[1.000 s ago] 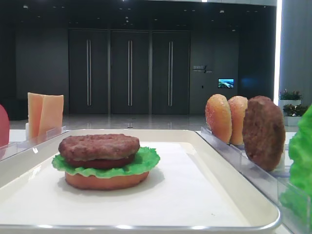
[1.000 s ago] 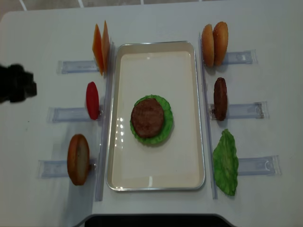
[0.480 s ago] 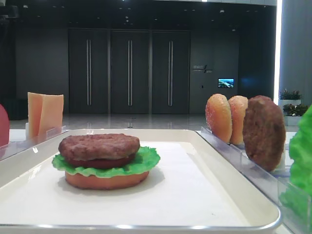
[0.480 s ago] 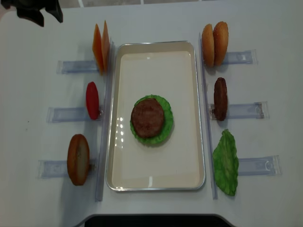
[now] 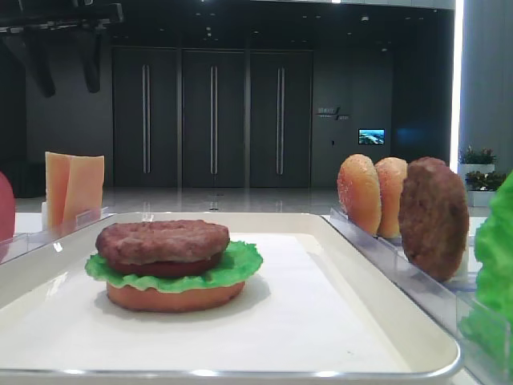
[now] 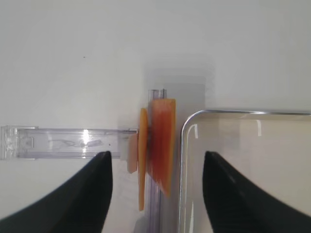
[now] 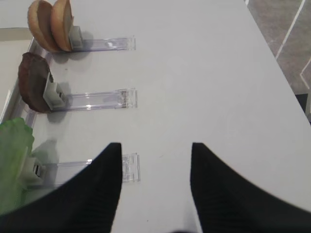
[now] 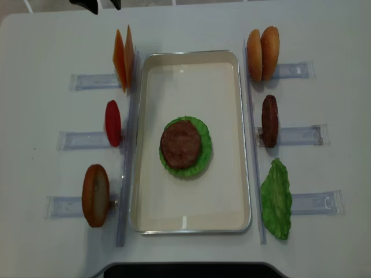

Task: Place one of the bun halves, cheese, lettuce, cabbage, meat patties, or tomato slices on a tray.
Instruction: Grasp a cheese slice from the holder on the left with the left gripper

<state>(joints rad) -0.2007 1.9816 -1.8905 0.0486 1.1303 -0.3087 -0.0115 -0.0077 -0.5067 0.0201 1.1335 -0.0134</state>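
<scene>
A: Now checking the left gripper (image 6: 155,160). Holding anything?
B: Holding nothing. Hanging high with jaws spread wide, looking straight down on the cheese (image 6: 160,145).
A: Locating the cheese?
B: Standing on edge as two slices in a clear rack (image 6: 68,143), just beside the tray's (image 8: 191,53) far-left corner, outside the rim.
A: Noting the tray contents?
B: Carrying a stack near the middle: bottom bun (image 5: 172,298), lettuce leaf (image 8: 204,152), meat patty (image 8: 181,143) lying on top.
A: Checking the right gripper (image 7: 155,148)?
B: Gaping open over bare table (image 7: 204,73), gripping nothing, pointing past the second patty (image 7: 33,82) and two bun halves (image 7: 48,24) standing in their racks.
A: Logging the left side?
B: Seeing a tomato slice (image 8: 113,123) and a bun half (image 8: 95,194), both standing upright.
</scene>
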